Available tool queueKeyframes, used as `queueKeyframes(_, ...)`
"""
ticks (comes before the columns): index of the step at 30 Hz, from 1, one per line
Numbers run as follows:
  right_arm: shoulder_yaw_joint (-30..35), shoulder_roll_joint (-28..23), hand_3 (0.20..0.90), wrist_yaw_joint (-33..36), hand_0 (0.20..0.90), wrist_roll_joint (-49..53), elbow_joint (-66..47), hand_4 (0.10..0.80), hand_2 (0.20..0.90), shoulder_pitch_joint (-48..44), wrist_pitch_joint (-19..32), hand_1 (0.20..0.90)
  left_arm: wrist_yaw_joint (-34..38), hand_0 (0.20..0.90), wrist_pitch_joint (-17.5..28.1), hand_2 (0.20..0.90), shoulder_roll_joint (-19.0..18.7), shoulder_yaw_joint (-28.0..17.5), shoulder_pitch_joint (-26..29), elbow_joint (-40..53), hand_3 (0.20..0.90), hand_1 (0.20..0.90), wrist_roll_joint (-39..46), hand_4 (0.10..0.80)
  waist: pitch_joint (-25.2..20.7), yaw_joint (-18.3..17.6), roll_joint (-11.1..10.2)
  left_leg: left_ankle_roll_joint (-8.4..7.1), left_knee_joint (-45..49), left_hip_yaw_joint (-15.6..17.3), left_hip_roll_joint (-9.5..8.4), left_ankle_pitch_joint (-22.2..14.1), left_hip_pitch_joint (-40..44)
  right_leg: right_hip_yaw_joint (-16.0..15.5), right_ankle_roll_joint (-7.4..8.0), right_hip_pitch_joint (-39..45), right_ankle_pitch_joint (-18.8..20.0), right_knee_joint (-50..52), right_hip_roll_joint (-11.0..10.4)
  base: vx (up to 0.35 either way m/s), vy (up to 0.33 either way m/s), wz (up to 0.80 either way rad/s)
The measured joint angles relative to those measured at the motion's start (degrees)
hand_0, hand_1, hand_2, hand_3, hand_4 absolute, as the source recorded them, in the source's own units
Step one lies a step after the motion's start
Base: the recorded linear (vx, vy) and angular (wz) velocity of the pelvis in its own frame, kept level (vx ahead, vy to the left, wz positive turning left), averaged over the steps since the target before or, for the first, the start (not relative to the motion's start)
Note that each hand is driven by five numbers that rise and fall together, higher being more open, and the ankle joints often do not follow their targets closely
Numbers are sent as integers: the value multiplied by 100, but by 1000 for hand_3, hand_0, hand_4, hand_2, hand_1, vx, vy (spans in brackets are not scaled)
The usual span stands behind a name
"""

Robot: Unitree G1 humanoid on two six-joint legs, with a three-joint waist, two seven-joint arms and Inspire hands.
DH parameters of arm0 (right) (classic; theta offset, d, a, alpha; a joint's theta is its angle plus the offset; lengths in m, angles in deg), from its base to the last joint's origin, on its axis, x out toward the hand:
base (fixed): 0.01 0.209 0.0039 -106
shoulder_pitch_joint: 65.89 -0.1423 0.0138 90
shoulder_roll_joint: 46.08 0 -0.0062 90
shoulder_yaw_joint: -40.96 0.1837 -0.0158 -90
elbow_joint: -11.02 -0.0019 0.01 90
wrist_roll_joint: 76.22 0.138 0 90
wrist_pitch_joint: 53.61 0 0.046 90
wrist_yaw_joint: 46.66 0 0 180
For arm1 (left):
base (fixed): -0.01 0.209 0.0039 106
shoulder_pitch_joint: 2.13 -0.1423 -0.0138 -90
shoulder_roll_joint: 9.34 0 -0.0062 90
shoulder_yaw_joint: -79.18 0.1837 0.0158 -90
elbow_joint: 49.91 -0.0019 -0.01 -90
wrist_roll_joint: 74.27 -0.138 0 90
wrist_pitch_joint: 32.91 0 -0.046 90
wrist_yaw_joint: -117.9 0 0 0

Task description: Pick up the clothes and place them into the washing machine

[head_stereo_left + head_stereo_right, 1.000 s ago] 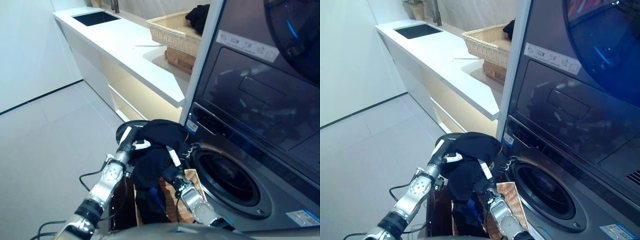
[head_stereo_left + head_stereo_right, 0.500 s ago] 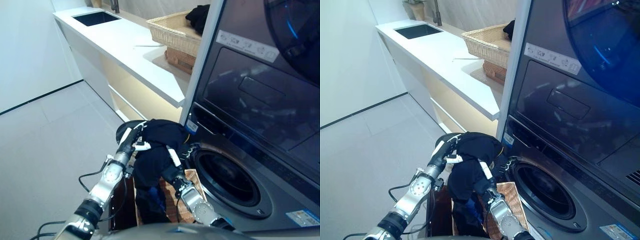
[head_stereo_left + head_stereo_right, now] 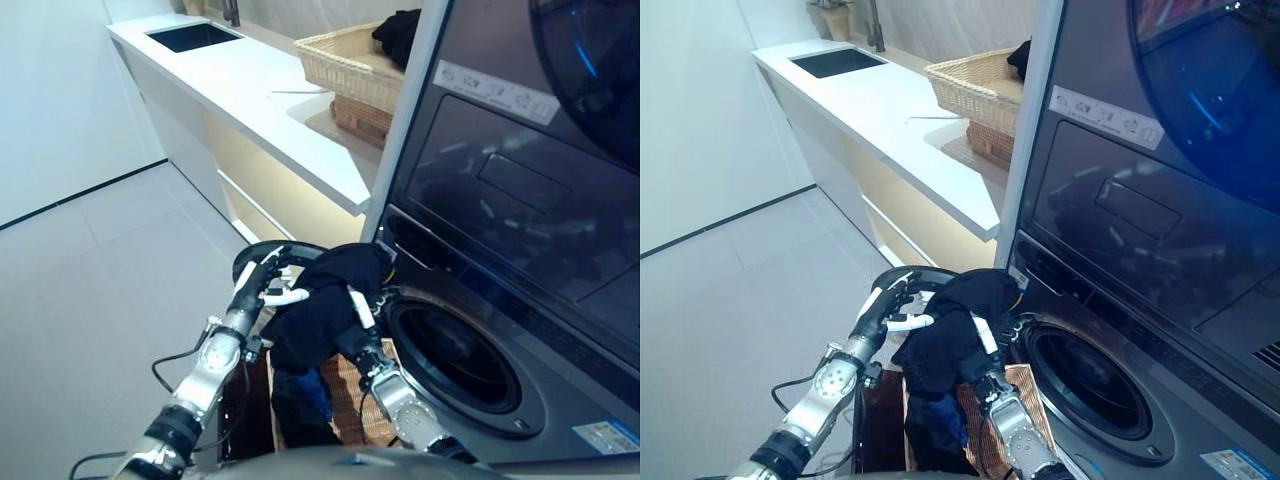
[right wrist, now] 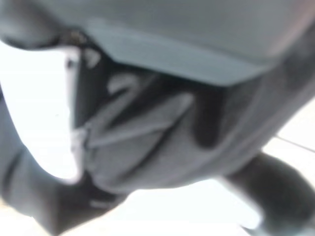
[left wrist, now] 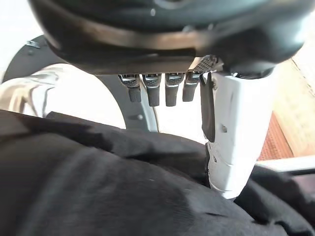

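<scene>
Left eye view shows my bundle of black cloth (image 3: 325,305) raised just beside the washing machine's round dark drum opening (image 3: 462,368), not yet inside. My right hand (image 3: 358,312) clutches it from below; my left hand (image 3: 262,283), fingers straight, steadies its side so nothing slips toward the woven basket (image 3: 345,398) beneath.

Two silver-grey jointed metal arms with round dark-ringed joints, each ending in a dark robot hand, left (image 3: 262,287) and right (image 3: 362,330), with black ridged fingers (image 5: 152,93) and a white-covered thumb.
</scene>
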Motion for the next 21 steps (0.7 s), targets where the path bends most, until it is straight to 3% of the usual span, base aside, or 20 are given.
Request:
queueKeyframes(15,720,-186,200,-32,200,38,-47,300,200,460,105,200,-29,900,46,900,-101,-728,-348,-211,900,900,679,800,-7,-29,11,0,-1,3,0,-1,-1,5,0,-7,0,-1,1,0,0,0)
queueKeyframes(21,951,-243,200,-138,200,-199,530,300,200,706,80,200,55,900,173,900,-64,-1147,-442,-406,900,900,1129,800,-15,-72,9,-1,-2,9,1,-2,-3,11,0,-10,-1,-1,1,0,0,0)
